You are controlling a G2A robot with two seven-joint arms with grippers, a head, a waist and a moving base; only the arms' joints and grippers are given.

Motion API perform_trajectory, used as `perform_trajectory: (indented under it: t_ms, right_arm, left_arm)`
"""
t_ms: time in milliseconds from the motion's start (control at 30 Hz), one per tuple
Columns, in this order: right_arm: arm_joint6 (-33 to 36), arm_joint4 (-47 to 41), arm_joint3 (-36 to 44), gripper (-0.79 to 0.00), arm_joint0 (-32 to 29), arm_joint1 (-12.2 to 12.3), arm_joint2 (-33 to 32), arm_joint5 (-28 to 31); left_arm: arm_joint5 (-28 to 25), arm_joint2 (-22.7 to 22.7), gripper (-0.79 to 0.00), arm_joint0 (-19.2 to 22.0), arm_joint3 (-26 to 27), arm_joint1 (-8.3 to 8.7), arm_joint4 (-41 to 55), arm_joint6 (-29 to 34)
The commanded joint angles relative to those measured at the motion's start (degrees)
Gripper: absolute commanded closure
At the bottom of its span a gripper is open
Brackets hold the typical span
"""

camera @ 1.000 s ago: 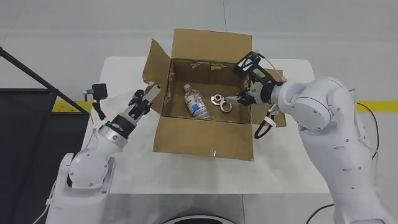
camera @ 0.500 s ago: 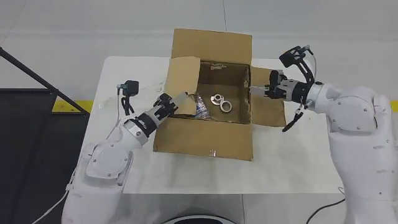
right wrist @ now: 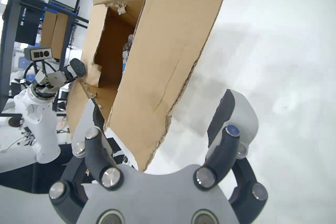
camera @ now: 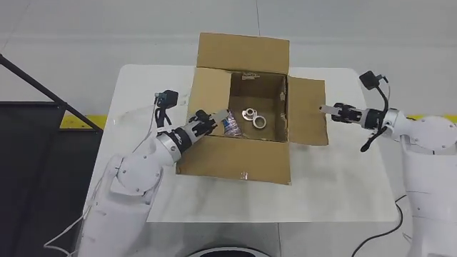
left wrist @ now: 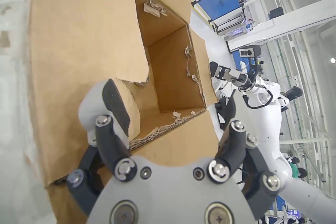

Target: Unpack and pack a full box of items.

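An open cardboard box (camera: 235,160) stands mid-table. Inside lie a clear water bottle (camera: 230,124), half hidden under the left flap (camera: 211,93), and two metal rings (camera: 253,118). My left gripper (camera: 205,119) is open at the left flap's near edge; in the left wrist view (left wrist: 170,96) the cardboard passes between its spread fingers. Off to the right, my right gripper (camera: 327,108) is open at the outer edge of the right flap (camera: 307,111). That flap's corner (right wrist: 147,151) sits between its fingers, untouched. The bottle (right wrist: 127,51) shows past the flap.
The white table (camera: 143,100) has bare room left, right and in front of the box. The back flap (camera: 243,51) stands up. A black frame (camera: 36,86) and dark mat lie off the table's left side.
The left arm moved in and swung the left flap inward over the bottle. The right arm drew out of the box to the right, past the right flap.
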State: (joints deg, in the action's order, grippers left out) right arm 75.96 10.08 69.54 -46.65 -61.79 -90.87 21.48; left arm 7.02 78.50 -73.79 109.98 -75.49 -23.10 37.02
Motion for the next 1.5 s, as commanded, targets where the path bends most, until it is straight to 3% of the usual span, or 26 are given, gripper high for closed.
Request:
perform_trajectory:
  t_ms: [0,267,600,733,933,1167,1467]
  right_arm:
    - [1.9,-2.9,-2.7,-0.785,1.2,-0.1,1.4,1.9]
    - [2.8,-15.3,-6.6,-0.785,4.3,0.2,6.8,4.0]
    - [3.0,-31.7,0.6,-0.785,5.3,2.6,11.6,3.8]
    - [2.2,-31.7,4.2,-0.785,7.0,3.1,16.3,4.6]
    - [0.4,-27.0,3.9,-0.785,11.8,2.8,25.5,6.4]
    - [-3.2,-24.3,0.9,-0.785,16.0,2.1,33.6,10.0]
    - [-8.8,-18.7,-1.6,-0.785,18.3,2.0,37.2,14.8]
  left_arm:
    - [0.2,-0.1,-0.785,0.1,0.2,0.05,0.1,-0.3]
    - [0.1,0.0,-0.785,-0.5,1.6,0.28,1.2,-1.4]
    - [-0.7,1.5,-0.785,-1.7,2.3,0.7,3.0,-3.0]
    - [-0.6,4.3,-0.785,-2.5,4.2,0.84,6.2,-5.2]
    - [0.3,12.1,-0.785,-5.6,7.1,1.37,13.5,-5.1]
    - [0.4,20.0,-0.785,-11.1,6.4,2.85,17.5,8.1]
    - [-0.2,21.2,-0.785,-14.3,5.1,4.63,20.5,27.4]
